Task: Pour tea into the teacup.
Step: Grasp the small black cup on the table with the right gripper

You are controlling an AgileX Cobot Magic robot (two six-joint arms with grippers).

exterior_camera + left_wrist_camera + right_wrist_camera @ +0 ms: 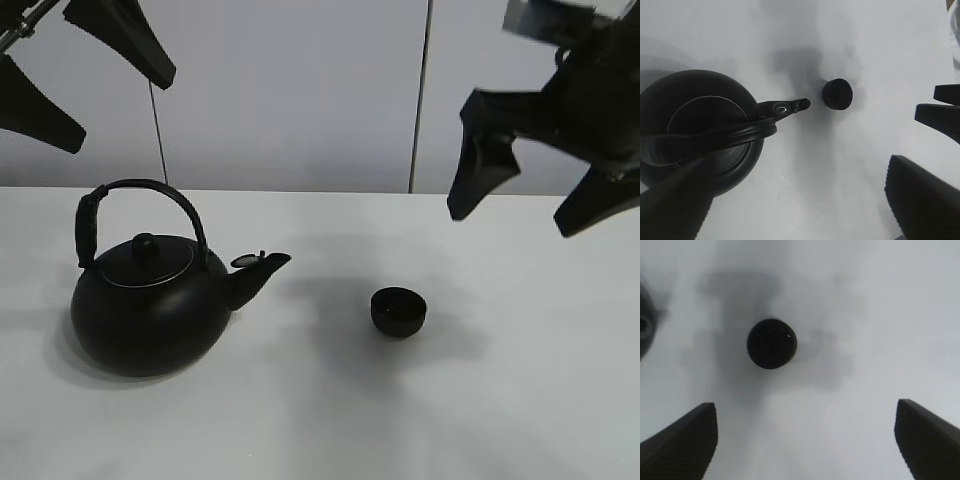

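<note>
The small black teacup (398,310) stands upright on the white table, right of centre; it also shows in the wrist views (837,94) (771,343). No tea is in view; the cup's inside looks only dark. A big round black kettle (150,300) with a hoop handle sits at the left, spout towards the cup. My left gripper (125,112) hangs open high above the kettle (700,130), holding nothing (797,170). High over the table to the right of the cup, my right gripper (512,220) is open and empty (805,407).
The table (520,400) is plain white with a pale wall behind it. The kettle's spout (644,327) shows at the edge of the right wrist view, and the right gripper's fingers (940,110) at the edge of the left wrist view.
</note>
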